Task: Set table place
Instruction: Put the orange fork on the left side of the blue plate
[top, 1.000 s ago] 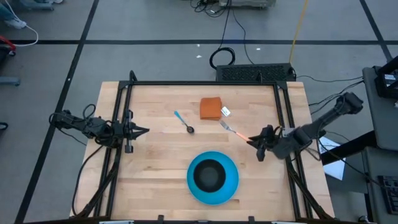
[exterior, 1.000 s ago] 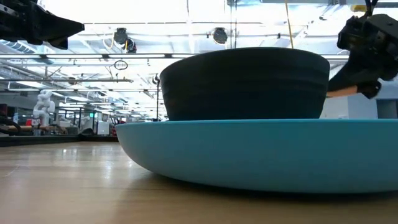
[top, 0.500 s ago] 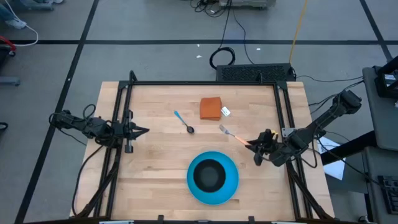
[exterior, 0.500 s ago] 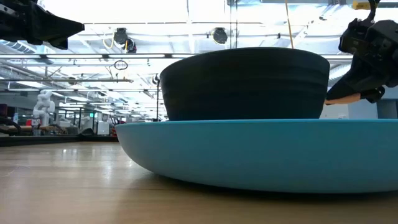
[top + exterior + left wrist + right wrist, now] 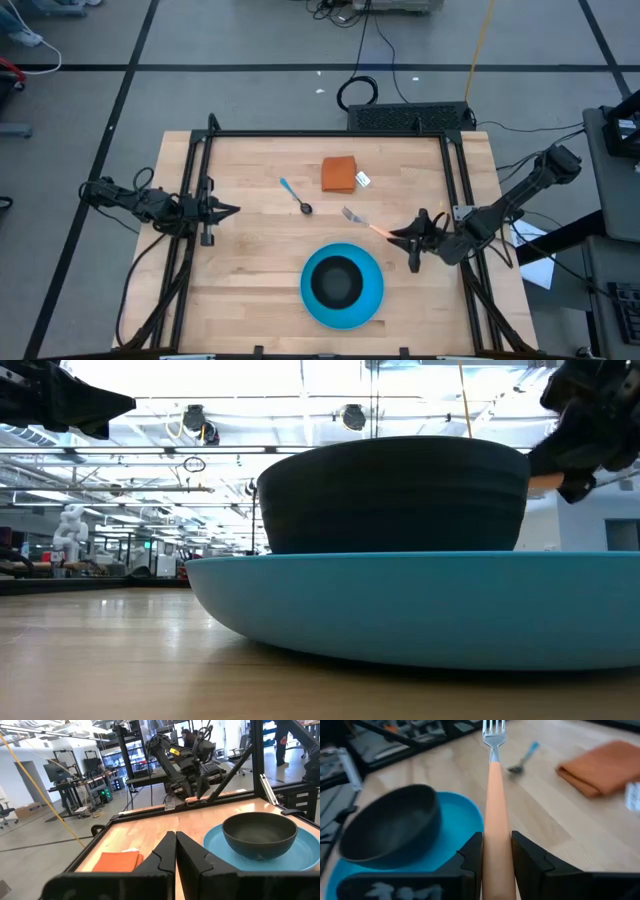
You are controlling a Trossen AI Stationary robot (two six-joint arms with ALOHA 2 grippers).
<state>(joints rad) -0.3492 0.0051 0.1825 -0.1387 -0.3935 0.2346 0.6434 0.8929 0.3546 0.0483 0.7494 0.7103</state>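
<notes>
At the lower centre of the high view the blue plate lies near the front edge of the table, and the black bowl sits inside it, nothing visible in the bowl. Just right of the plate, at centre right of the frame, the right gripper reaches in from the right edge with its arm stretched low and angled toward the upper right. Its 2 fingers are pinched on the orange handle of the fork, which sticks out toward the upper left, tines forward, apart from the plate's upper right rim. In the right wrist view the fork runs straight out between the fingers, above the wood.

Farther up, left of centre, the blue-handled spoon lies on the table, bowl end toward the plate. Above it at upper centre the folded orange cloth lies flat with a white tag at its right edge.

At the left edge of the high view the left gripper waits over the black frame, its fingers pressed together and pointing right.
</notes>
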